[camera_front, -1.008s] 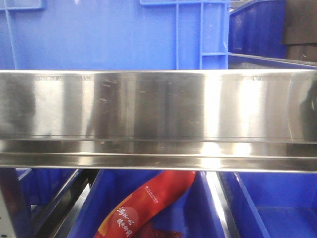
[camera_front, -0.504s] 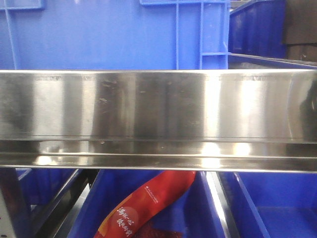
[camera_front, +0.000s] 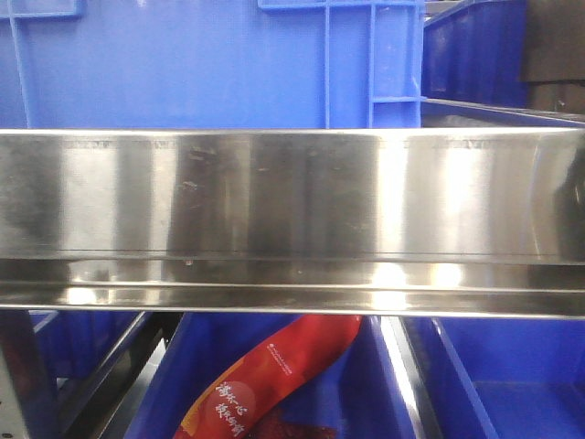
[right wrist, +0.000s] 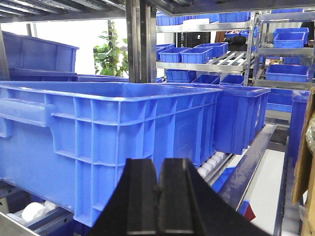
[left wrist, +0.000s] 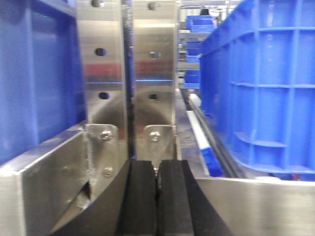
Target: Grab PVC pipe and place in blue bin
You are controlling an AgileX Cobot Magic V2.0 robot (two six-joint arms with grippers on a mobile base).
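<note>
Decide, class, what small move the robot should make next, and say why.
Probably raise the right claw above the rim of the blue bin to look inside: it and the left claw are shut on nothing, and no pipe shows anywhere.

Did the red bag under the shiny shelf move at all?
No. The red bag lies in the same spot as before, its top end meeting the lower edge of the steel rail at the same place.
</note>
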